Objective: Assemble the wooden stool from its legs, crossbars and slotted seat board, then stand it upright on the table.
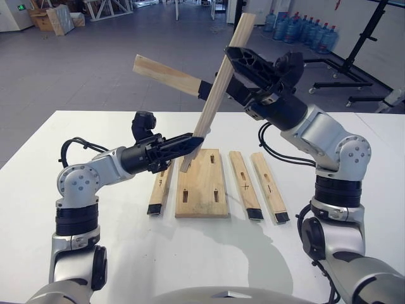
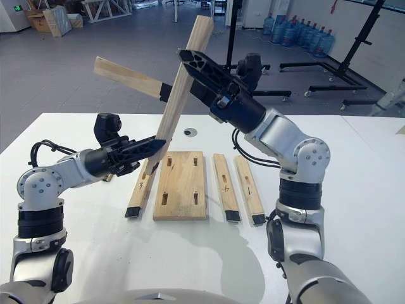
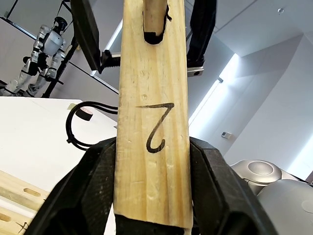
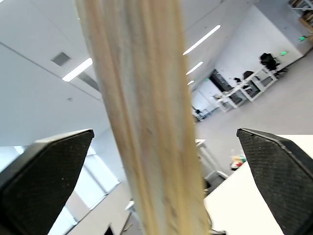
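Left claw is clamped on the lower end of a wooden stool leg. Its fingers press against both narrow edges just below a pen-drawn 2. From that grip the leg leans up toward 1 o'clock. Its bottom end hangs over the 10 o'clock corner of the slotted seat board; whether it touches the board I cannot tell.

Right claw sits higher up the same leg, coming in from 3 o'clock. Its fingers are spread wide on either side of the wood with clear gaps, so it grips nothing. At that height a crossbar sticks out from the leg toward 10 o'clock. The left wrist view shows its end seated in the slot cut in the leg.

Below, the seat board lies flat in the middle of the white counter, four slots facing up. One loose leg lies just beside its 9 o'clock edge. A second leg and a third leg lie side by side at 3 o'clock, slightly apart from the board and from each other. All three have black caps at their 6 o'clock ends.
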